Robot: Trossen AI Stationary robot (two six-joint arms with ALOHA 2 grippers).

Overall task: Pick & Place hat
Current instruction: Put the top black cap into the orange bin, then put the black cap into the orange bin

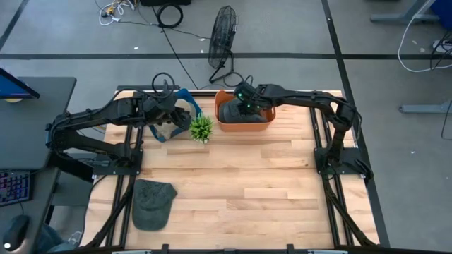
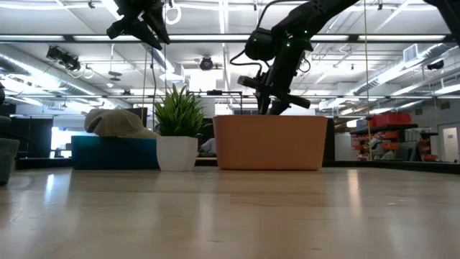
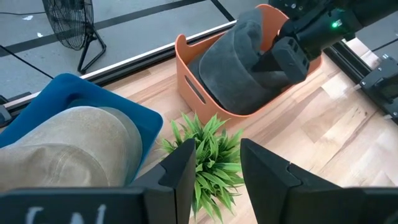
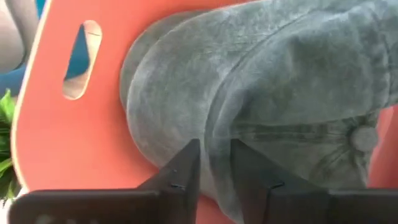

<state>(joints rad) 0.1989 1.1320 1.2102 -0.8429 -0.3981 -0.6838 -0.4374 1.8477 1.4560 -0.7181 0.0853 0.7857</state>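
Your two arms are dark, nearly black, built from slim tubular links and chunkier joint housings. The right arm's wrist carries a small green light, plain in the high and left wrist views. Each tool ends in two flat, dark, blade-like fingers; you see each tool's two fingers rising from a broad black bar. White lettering, too blurred to read, marks the left bar.

No readable text, label, brand, number or sign anywhere. White marks on dark bar at left wrist view's edge too blurred to read.
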